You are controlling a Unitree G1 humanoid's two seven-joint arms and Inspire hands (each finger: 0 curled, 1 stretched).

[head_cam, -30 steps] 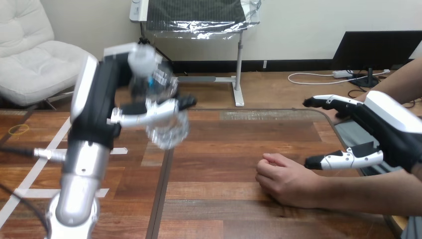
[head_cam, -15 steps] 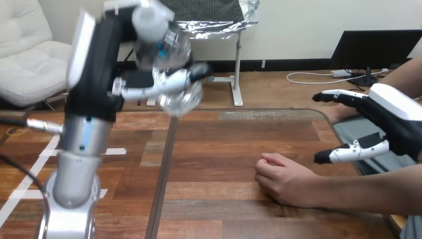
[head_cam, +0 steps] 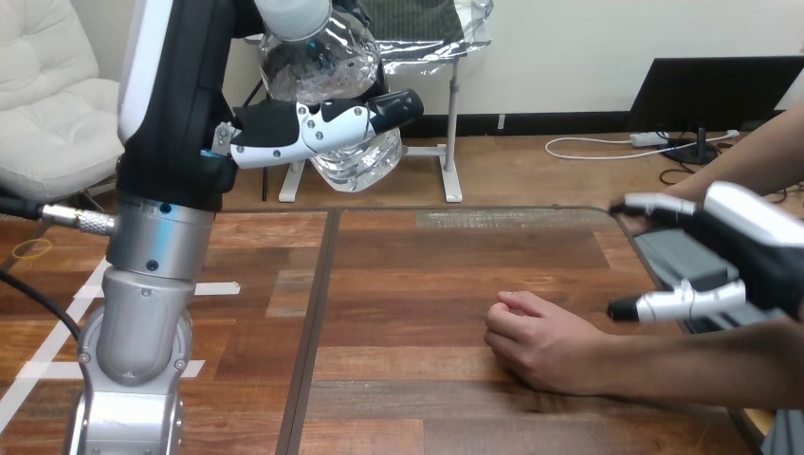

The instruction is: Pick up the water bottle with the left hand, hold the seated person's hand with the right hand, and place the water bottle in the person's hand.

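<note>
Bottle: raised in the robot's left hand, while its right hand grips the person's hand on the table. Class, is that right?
No. The head view shows the right hand open, apart from the person's hand on the table. The left hand does hold the bottle raised.

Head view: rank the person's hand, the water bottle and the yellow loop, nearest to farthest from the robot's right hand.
1. person's hand, on the table beside the right hand.
2. water bottle, held high at upper left by the left hand.
3. yellow loop, at the table's far left.
</note>
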